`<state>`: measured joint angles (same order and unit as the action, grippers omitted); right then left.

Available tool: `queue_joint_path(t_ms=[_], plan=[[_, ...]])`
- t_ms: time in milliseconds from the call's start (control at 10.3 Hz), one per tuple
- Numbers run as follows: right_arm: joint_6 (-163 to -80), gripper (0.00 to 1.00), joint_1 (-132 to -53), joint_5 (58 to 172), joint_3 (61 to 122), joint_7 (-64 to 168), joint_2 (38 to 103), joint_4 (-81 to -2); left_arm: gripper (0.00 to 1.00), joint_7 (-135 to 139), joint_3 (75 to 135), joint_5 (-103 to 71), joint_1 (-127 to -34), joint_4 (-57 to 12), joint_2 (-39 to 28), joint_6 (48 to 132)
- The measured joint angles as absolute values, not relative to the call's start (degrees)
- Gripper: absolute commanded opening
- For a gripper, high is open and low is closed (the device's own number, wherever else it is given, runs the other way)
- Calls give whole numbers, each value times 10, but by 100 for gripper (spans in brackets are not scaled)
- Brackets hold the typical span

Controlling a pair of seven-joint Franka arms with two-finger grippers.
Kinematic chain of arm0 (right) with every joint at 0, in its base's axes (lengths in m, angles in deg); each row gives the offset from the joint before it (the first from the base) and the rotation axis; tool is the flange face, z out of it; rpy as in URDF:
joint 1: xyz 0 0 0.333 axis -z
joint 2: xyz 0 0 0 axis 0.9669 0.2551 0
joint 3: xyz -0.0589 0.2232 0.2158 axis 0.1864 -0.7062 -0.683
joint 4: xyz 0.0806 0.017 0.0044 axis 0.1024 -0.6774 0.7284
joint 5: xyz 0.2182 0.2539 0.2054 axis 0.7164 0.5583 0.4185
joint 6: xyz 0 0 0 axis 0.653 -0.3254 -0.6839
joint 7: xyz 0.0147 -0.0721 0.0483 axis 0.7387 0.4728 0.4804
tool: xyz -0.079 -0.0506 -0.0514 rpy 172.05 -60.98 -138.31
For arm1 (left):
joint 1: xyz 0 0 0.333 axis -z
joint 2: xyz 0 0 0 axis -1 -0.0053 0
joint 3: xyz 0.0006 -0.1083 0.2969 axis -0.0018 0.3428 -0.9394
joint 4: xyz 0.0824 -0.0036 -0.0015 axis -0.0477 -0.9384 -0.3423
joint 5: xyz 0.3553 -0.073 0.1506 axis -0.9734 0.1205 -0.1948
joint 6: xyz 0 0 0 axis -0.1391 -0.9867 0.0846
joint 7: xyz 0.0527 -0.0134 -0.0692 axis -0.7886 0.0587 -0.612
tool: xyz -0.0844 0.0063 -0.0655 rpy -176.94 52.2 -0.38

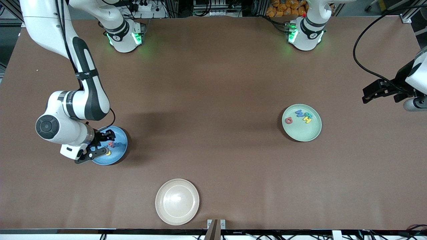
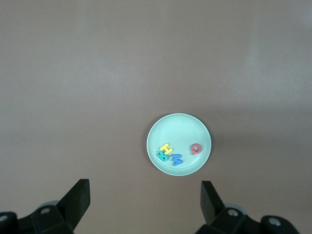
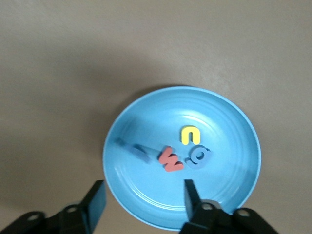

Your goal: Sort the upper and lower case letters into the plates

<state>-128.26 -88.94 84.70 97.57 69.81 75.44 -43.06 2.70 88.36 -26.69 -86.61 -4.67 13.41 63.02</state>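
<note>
The sky blue plate (image 1: 120, 140) lies toward the right arm's end of the table. My right gripper (image 1: 106, 145) hangs low over it, open and empty. In the right wrist view the blue plate (image 3: 229, 146) holds a yellow letter (image 3: 190, 134), a red letter (image 3: 170, 159), a blue-grey letter (image 3: 199, 156) and a bluish piece (image 3: 134, 148) whose shape I cannot make out; my right gripper (image 3: 144, 200) is over its rim. The mint green plate (image 1: 302, 133) holds red (image 1: 289, 120), blue (image 1: 300, 114), teal (image 1: 308, 115) and yellow (image 1: 307, 120) letters. My left gripper (image 1: 367, 95) waits open, high beside the green plate (image 2: 165, 131).
A cream-beige plate (image 1: 177, 201) with nothing on it lies near the table's front edge, nearer to the camera than both other plates. A black cable (image 1: 363, 50) loops over the table at the left arm's end.
</note>
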Motion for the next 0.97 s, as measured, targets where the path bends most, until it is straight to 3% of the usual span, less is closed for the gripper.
queue_joint_path(t_ms=[390,585,780,975], plan=[[-1210,100,-735,791,841,694,658,-425,100,27,884,-267,-867,-47,134,630],[-1146,100,-736,786,846,672,594,-424,100,15,884,-264,-866,-48,135,630],[-1099,100,-778,785,888,640,534,-418,100,3,884,-263,-866,-48,135,630],[-1036,100,-783,785,891,618,497,-377,100,3,885,-263,-865,-49,135,630]])
